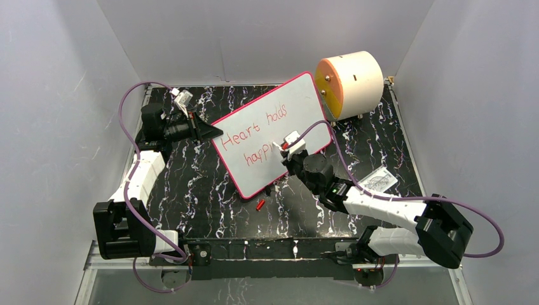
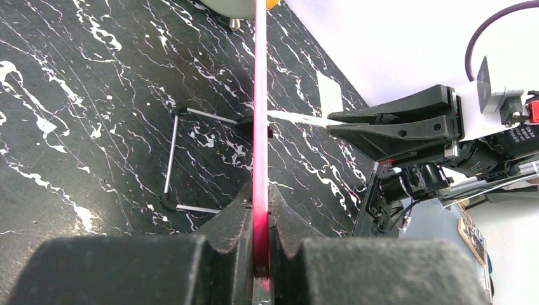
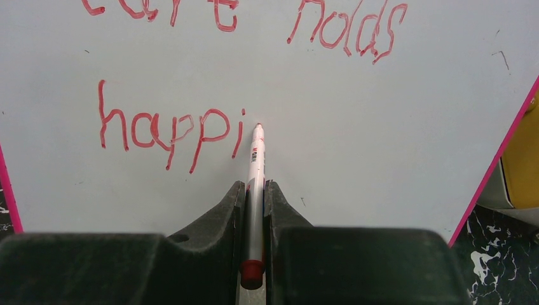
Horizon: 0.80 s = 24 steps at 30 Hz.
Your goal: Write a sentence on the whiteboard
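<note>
The whiteboard (image 1: pixel 302 105), white with a pink-red rim, stands tilted at mid-table. My left gripper (image 1: pixel 213 132) is shut on its left edge; in the left wrist view the rim (image 2: pixel 260 95) runs edge-on between that gripper's (image 2: pixel 260 190) jaws. The sentence (image 1: pixel 257 135) in red reads "Heart holds" with "happi" (image 3: pixel 165 130) below. My right gripper (image 1: pixel 287 147) (image 3: pixel 254 187) is shut on a white marker (image 3: pixel 255 159) with a red end. Its tip touches the board (image 3: pixel 381 127) just right of the "i".
A cream cylinder with an orange face (image 1: pixel 351 82) sits behind the board's right corner. A small red cap (image 1: pixel 260 204) lies on the black marbled table in front of the board. A clear packet (image 1: pixel 380 180) lies at the right. A wire stand (image 2: pixel 171 159) sits behind the board.
</note>
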{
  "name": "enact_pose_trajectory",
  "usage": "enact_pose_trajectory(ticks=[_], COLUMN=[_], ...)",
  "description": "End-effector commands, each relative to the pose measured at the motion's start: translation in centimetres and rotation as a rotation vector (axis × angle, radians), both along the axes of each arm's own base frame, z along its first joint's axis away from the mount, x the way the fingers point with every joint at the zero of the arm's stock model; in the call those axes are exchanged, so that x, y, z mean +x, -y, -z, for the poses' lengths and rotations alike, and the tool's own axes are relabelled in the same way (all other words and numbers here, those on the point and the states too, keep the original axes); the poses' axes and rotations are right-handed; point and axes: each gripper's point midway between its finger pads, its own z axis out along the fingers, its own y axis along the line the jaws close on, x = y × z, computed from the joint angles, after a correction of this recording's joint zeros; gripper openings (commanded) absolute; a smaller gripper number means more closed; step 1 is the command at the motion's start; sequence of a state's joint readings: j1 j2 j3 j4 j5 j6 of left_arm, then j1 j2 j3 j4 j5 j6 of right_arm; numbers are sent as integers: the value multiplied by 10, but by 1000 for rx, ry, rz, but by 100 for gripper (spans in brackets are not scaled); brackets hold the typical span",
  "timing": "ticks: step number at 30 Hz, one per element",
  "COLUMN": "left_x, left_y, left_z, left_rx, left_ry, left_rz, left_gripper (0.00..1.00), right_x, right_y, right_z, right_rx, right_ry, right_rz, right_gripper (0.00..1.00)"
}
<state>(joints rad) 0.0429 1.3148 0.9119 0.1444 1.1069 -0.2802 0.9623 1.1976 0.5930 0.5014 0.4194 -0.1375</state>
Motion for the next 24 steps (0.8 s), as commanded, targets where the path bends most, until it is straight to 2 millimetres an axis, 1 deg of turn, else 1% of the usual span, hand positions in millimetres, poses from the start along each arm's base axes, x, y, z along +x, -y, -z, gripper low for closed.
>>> enact_pose_trajectory(ticks=[1,3,11,24], left_x=[-7,-7,-9,-9], left_y=[4,4,5,5], left_z=[7,7,5,4], left_rx=[8,7,-1,0], left_ry=[-32,-33,-34,-30], left_rz=[33,33,46,43], left_gripper=[0,0,0,0], right_x=[2,0,-4,-7], right_y=[1,2,1,0], right_z=[-11,-6,2,1], right_rx=[15,-3,-23,-18], right_ry=[-2,-16,-48,-53], right_rz=[11,7,-12,-24], right_gripper=[0,0,0,0])
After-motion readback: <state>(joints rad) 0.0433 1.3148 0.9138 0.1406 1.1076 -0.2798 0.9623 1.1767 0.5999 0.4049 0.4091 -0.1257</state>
